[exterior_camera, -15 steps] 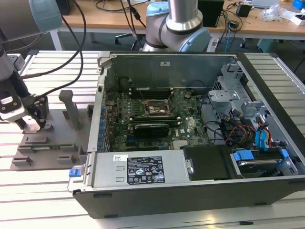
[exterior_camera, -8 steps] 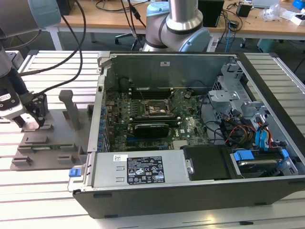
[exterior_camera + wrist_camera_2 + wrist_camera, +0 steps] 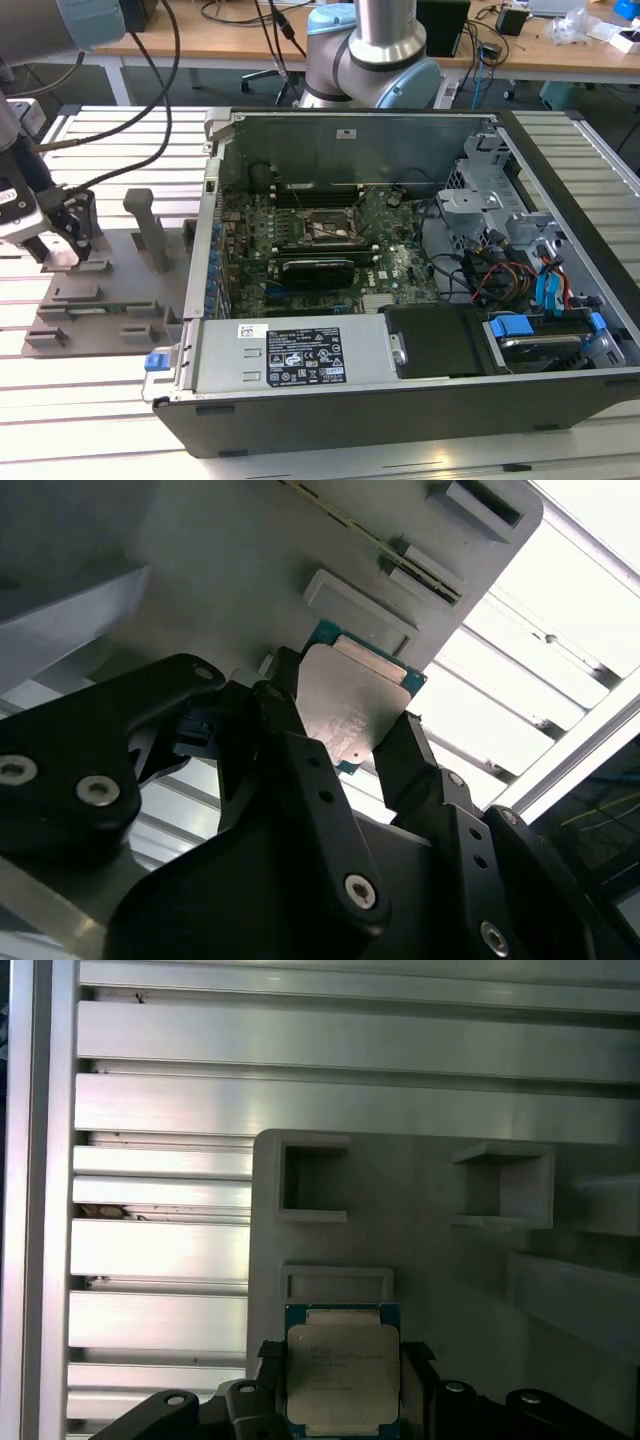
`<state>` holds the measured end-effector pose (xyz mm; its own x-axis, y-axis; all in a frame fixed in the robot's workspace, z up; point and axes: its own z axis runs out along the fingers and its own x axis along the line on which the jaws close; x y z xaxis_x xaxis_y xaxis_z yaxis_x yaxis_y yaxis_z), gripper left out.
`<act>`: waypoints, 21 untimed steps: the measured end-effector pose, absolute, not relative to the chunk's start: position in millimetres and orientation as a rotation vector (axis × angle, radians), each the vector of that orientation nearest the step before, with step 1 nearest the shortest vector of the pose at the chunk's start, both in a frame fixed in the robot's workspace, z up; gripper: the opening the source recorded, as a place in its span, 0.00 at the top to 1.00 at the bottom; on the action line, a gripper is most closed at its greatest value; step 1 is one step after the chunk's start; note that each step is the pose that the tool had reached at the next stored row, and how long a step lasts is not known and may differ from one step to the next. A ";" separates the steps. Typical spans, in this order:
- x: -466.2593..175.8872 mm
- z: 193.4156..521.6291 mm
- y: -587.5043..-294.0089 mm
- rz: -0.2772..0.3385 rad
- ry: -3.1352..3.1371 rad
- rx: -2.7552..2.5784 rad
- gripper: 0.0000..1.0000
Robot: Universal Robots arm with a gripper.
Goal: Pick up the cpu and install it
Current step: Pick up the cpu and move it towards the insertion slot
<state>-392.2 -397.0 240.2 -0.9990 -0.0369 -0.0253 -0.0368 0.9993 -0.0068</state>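
computer case [image 3: 290, 355]: lid off, motherboard exposed, well apart from the gripper.
grey tray [image 3: 120, 290]: beside the case, on the exterior view's left.
gripper [image 3: 350, 730]: clenched on the cpu's two opposite edges, over the tray.
cpu [image 3: 342, 1375]: probably light, stiff, thin, slick-topped and fragile; safest held by the rim edges.

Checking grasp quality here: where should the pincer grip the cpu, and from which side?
By two opposite thin edges, coming straight down from above. The cpu is a flat square, metal face up over the grey tray, so its broad smooth top offers no hold; only the edges do. The pincer is shut on it that way.
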 end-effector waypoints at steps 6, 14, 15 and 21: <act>-392.1 248.1 -397.0 -0.010 3.116 -0.057 0.45; -392.1 257.9 -397.0 -0.010 3.116 -0.057 0.45; -392.1 260.2 -397.0 -0.010 3.116 -0.057 0.45; -392.1 276.3 -397.0 -0.010 3.116 -0.057 0.45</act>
<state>-392.1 -397.0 276.3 -0.9990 -0.0369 -0.0253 -0.0368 0.9993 -0.0068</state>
